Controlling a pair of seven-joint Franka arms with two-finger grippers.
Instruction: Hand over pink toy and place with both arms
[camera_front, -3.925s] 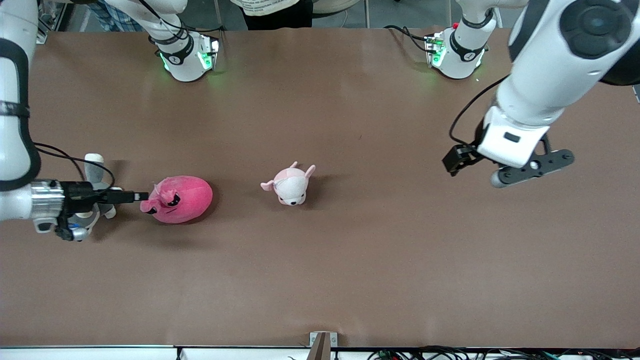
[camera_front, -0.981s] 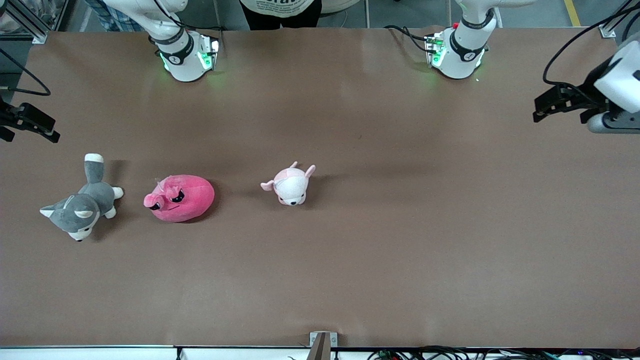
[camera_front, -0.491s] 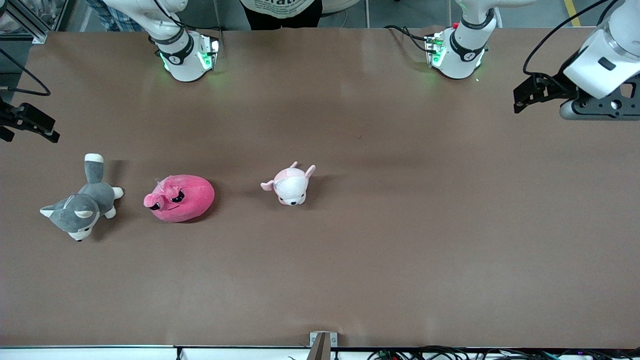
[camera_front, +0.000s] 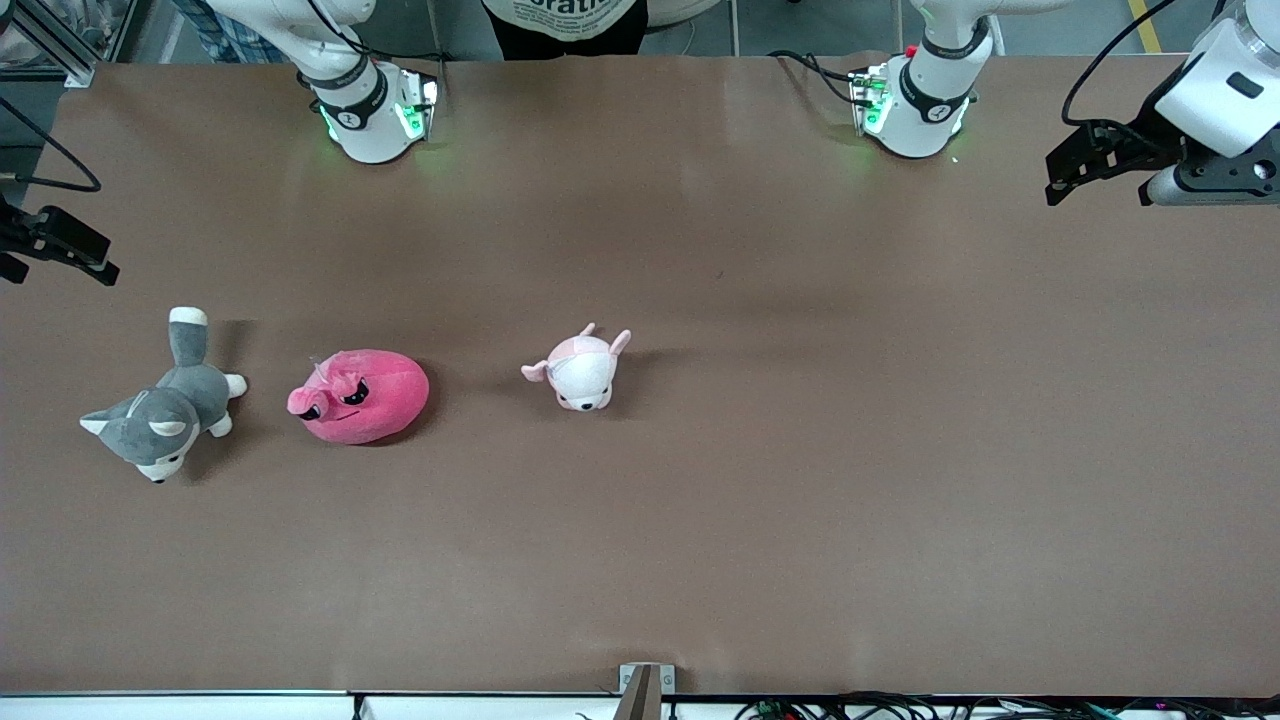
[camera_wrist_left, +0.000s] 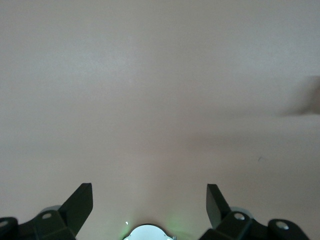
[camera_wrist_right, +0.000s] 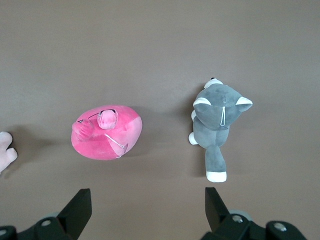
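Matt brown table covering (camera_front: 760, 480), smooth, paper-like, faint soft sheen near the arm bases. Rounded hot-pink blob plush (camera_front: 362, 395): short-pile cloth, fuzzy, matt. Grey-and-white husky plush (camera_front: 160, 405): same soft fabric. Small pale pink-and-white animal plush (camera_front: 582, 368): fleecy cloth. Glossy white plastic arm shells (camera_front: 365, 110); matt black gripper fingers (camera_wrist_right: 79, 210).

Wide matte brown table (camera_front: 800, 480), evenly lit, with grey floor (camera_front: 820, 25) past its edge by the bases.
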